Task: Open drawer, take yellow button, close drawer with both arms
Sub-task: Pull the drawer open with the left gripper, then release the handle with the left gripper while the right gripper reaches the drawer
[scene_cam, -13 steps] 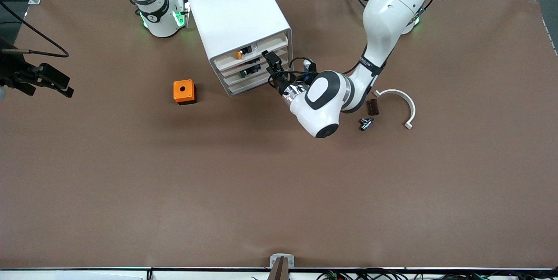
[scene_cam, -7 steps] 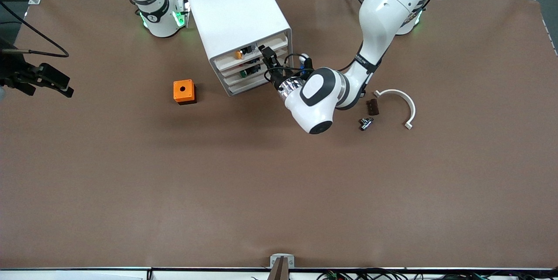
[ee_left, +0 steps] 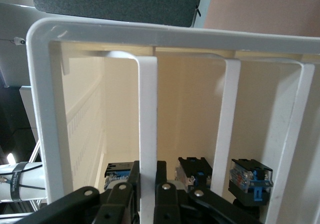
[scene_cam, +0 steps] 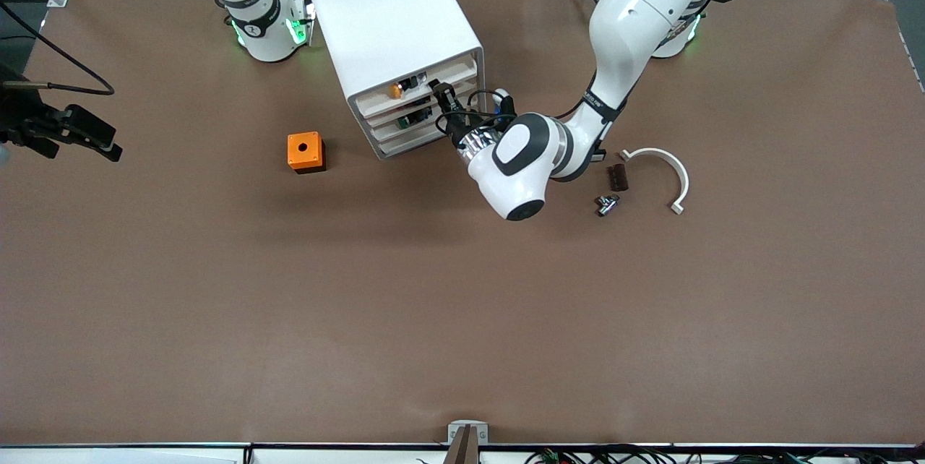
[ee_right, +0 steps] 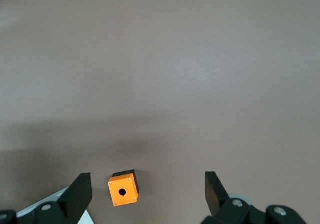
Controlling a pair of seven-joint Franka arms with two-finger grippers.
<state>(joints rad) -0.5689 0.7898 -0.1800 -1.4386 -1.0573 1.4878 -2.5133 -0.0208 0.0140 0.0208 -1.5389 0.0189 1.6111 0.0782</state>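
The white cabinet (scene_cam: 390, 23) stands near the robots' bases. Its top drawer (scene_cam: 423, 84) sits flush with the two lower drawers. The orange-capped button (scene_cam: 395, 90) lies inside it, seen through the front. My left gripper (scene_cam: 439, 93) is at that drawer's front. In the left wrist view its fingers (ee_left: 162, 184) are shut on both sides of the drawer's white front bar (ee_left: 147, 134). A black-blue part (ee_left: 117, 171) shows inside. My right gripper (ee_right: 147, 184) is open and empty, high over the table, and waits.
An orange square box with a hole (scene_cam: 306, 152) stands on the table beside the cabinet, toward the right arm's end; it also shows in the right wrist view (ee_right: 123, 191). A green-capped button (scene_cam: 413, 117) is in the bottom drawer. A white curved piece (scene_cam: 661, 168), brown block (scene_cam: 616, 176) and metal part (scene_cam: 607, 204) lie beside the left arm.
My left gripper has moved in toward the cabinet to the top drawer's front. The right arm has not moved.
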